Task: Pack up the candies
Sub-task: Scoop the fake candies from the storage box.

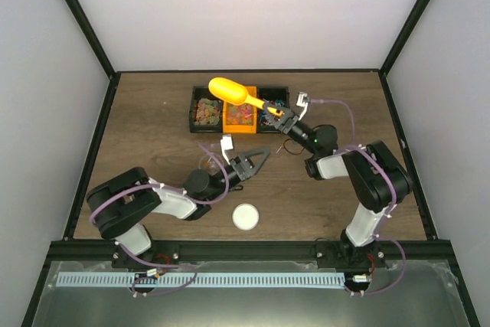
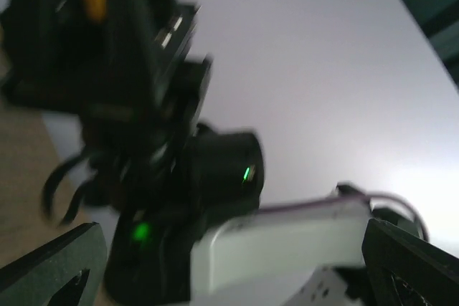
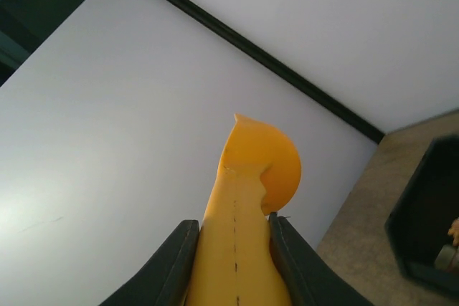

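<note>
The candies lie in a black and orange three-part tray (image 1: 191, 109) at the back: brownish-green gummies (image 1: 205, 111) on the left, red and orange gummy bits (image 1: 240, 118) in the middle, thin wrapped pieces (image 1: 272, 118) on the right. My right gripper (image 1: 279, 119) is shut on the handle of the orange scoop (image 1: 228, 91), whose bowl is raised above the tray. In the right wrist view the scoop (image 3: 247, 177) points up between my fingers (image 3: 166, 263). My left gripper (image 1: 257, 160) is open and empty in front of the tray. Its blurred wrist view shows the right arm (image 2: 287, 238).
A white round lid (image 1: 245, 217) lies on the wooden table near the front, between the arms. A clear round container (image 1: 207, 161) seems to stand beside the left wrist. The tray's corner (image 3: 430, 227) shows at the right of the right wrist view.
</note>
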You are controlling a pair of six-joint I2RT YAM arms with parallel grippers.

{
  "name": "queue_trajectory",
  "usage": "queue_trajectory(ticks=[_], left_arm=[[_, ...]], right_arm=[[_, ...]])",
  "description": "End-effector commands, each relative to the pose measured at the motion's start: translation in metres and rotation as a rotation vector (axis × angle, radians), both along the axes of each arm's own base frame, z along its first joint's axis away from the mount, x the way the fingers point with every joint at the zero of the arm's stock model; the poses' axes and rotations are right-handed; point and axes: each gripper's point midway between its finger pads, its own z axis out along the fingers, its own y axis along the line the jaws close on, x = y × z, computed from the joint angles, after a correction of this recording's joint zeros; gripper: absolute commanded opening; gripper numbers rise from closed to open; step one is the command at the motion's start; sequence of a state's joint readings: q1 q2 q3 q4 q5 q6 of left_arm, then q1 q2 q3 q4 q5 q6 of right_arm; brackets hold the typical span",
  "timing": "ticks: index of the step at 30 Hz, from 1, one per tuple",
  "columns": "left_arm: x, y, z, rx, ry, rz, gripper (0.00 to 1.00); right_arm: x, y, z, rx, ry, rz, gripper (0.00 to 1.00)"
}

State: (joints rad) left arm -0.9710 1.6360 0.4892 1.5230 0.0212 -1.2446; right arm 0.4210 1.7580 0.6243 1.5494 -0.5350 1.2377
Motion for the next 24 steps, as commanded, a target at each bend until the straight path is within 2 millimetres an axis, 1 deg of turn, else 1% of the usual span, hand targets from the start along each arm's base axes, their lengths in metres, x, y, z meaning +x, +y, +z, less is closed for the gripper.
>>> queue_trajectory(ticks=[1, 3, 4, 5, 6, 7, 8, 10, 11, 14, 16, 19, 21, 23, 24], left_arm=[[-0.044, 0.007, 0.017, -0.018, -0.158, -0.122, 1.0], [-0.05, 0.007, 0.012, 0.059, -0.18, -0.118, 1.0], [-0.05, 0.003, 0.006, 0.133, -0.186, -0.106, 1.0], [-0.046, -0.001, 0.001, 0.214, -0.185, -0.077, 1.0], [-0.037, -0.005, -0.007, 0.328, -0.194, -0.034, 1.0], [-0.028, -0.011, -0.001, 0.412, -0.2, 0.005, 1.0], [-0.021, -0.011, 0.0, 0.487, -0.207, 0.037, 1.0], [-0.013, -0.003, 0.014, 0.567, -0.237, 0.108, 1.0], [-0.011, 0.006, 0.027, 0.587, -0.247, 0.149, 1.0], [0.0, 0.037, 0.04, 0.701, -0.215, 0.286, 1.0], [0.008, 0.062, 0.043, 0.798, -0.19, 0.387, 1.0], [0.017, 0.102, 0.049, 0.931, -0.164, 0.551, 1.0], [0.022, 0.117, 0.058, 0.966, -0.166, 0.632, 1.0], [0.026, 0.124, 0.062, 0.96, -0.166, 0.69, 1.0], [0.028, 0.127, 0.061, 0.946, -0.167, 0.721, 1.0]], right_arm=[[0.002, -0.021, 0.052, -0.023, -0.182, -0.043, 0.12], [0.011, -0.032, 0.054, -0.078, -0.18, -0.087, 0.11], [0.014, -0.039, 0.056, -0.109, -0.187, -0.113, 0.11], [0.019, -0.048, 0.057, -0.141, -0.182, -0.144, 0.11], [0.02, -0.054, 0.061, -0.175, -0.195, -0.176, 0.11], [0.02, -0.058, 0.068, -0.219, -0.217, -0.205, 0.1], [0.023, -0.061, 0.072, -0.269, -0.218, -0.235, 0.1], [0.029, -0.066, 0.078, -0.372, -0.219, -0.297, 0.1], [0.031, -0.071, 0.08, -0.414, -0.219, -0.332, 0.1], [0.034, -0.084, 0.083, -0.537, -0.215, -0.423, 0.1], [0.038, -0.096, 0.077, -0.617, -0.191, -0.5, 0.09], [0.047, -0.117, 0.061, -0.732, -0.131, -0.61, 0.09], [0.05, -0.124, 0.05, -0.773, -0.119, -0.642, 0.08], [0.053, -0.125, 0.041, -0.779, -0.114, -0.665, 0.08], [0.054, -0.123, 0.037, -0.786, -0.125, -0.671, 0.08]])
